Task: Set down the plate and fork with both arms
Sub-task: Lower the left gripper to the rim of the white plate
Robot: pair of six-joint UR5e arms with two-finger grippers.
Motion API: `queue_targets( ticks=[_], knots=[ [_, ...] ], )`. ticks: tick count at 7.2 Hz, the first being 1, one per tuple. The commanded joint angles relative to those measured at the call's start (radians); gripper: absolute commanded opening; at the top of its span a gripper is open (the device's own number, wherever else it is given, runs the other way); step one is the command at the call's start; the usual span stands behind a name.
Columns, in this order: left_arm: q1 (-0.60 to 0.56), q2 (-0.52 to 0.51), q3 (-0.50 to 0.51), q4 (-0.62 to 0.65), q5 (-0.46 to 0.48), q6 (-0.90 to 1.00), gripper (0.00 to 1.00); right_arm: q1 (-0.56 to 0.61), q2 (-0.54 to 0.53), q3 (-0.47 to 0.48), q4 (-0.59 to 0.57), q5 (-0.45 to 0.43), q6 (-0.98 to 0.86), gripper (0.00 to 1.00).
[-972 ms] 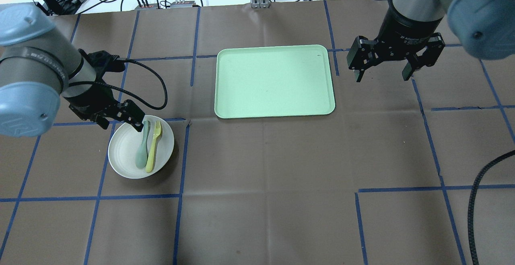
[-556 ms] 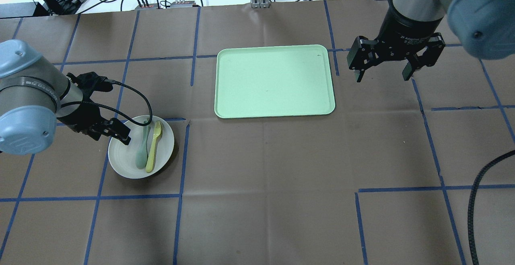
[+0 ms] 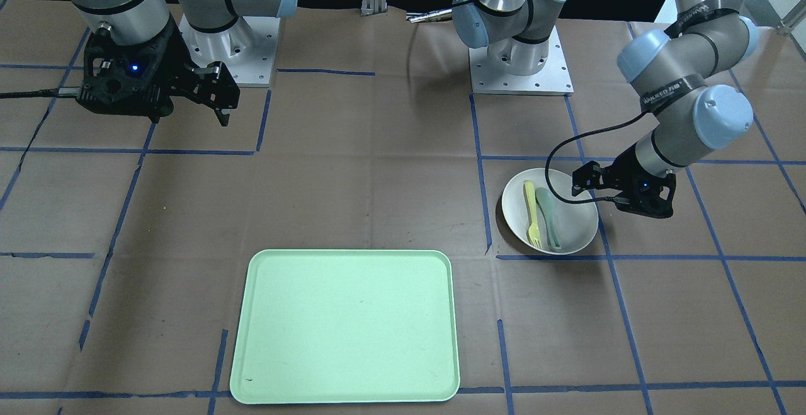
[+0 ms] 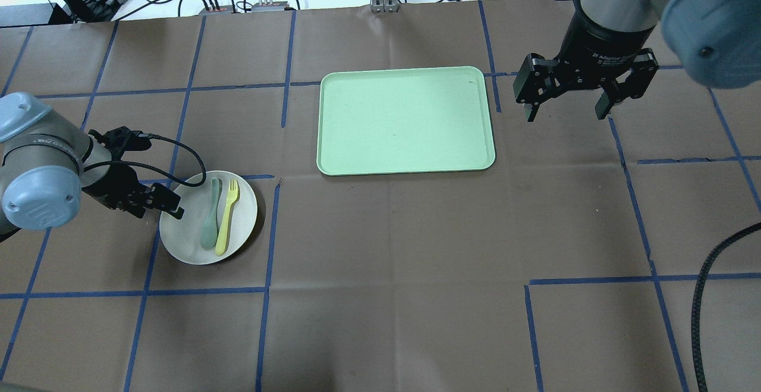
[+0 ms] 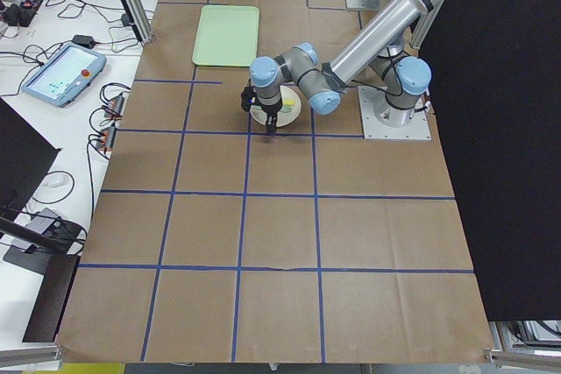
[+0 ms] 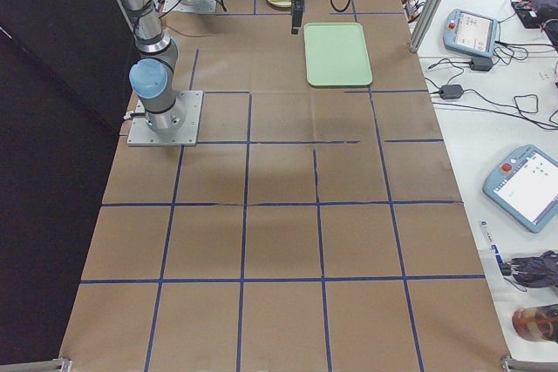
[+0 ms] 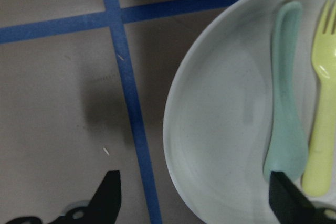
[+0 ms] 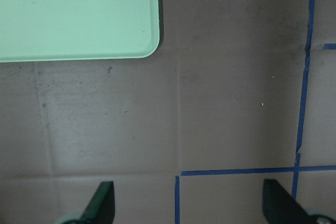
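**Left gripper open across the plate's rim, right gripper open beside the tray**

In the overhead view the plate (image 4: 183, 234) stands on the brown paper table (image 4: 392, 273) in the left part of the frame, a little below the middle. The fork (image 4: 228, 216) lies inside the plate with its tines toward the top of the frame. A grey-green spoon (image 4: 209, 218) lies just to its left, and the two are side by side.

The left gripper (image 4: 159, 209) is low at the left edge of the plate, and its jaws are spread wide. In the left wrist view one finger (image 7: 109, 192) is over the bare paper outside the plate. The other finger is over the inside of the plate, close to the bowl of the spoon and the handle end of the fork. The rim of the plate lies between the two fingers. I cannot tell if a finger touches the plate. Nothing is held.

The right gripper (image 4: 565, 112) hangs in the upper right of the overhead frame, just to the right of the pale-green tray (image 4: 404, 119). Its jaws are also spread wide and they hold nothing. In the right wrist view there is only paper with blue tape lines under it, and one corner of the tray is at the upper left. The tray is well apart from the plate.
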Motion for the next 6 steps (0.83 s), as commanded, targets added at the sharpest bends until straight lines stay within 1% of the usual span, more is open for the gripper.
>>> queue_targets(
  ticks=[1, 2, 3, 5, 6],
  knots=[
    [0.008, -0.018, -0.005, 0.022, -0.029, 0.004, 0.84, 0.001, 0.000, 0.000, 0.000, 0.000, 0.000, 1.00],
    [0.008, -0.019, -0.005, 0.020, -0.024, 0.005, 0.84, 0.001, -0.001, 0.000, 0.000, 0.005, 0.000, 1.00],
    [0.008, -0.019, -0.005, 0.019, -0.024, 0.004, 0.81, 0.001, 0.000, 0.000, 0.000, 0.008, 0.000, 1.00],
    [0.011, -0.027, -0.003, 0.017, -0.024, 0.001, 0.69, 0.001, 0.000, 0.000, 0.000, 0.009, 0.000, 1.00],
    [0.015, -0.045, -0.002, 0.017, -0.024, -0.003, 0.69, 0.001, 0.000, 0.000, 0.000, 0.009, 0.000, 1.00]
  ],
)
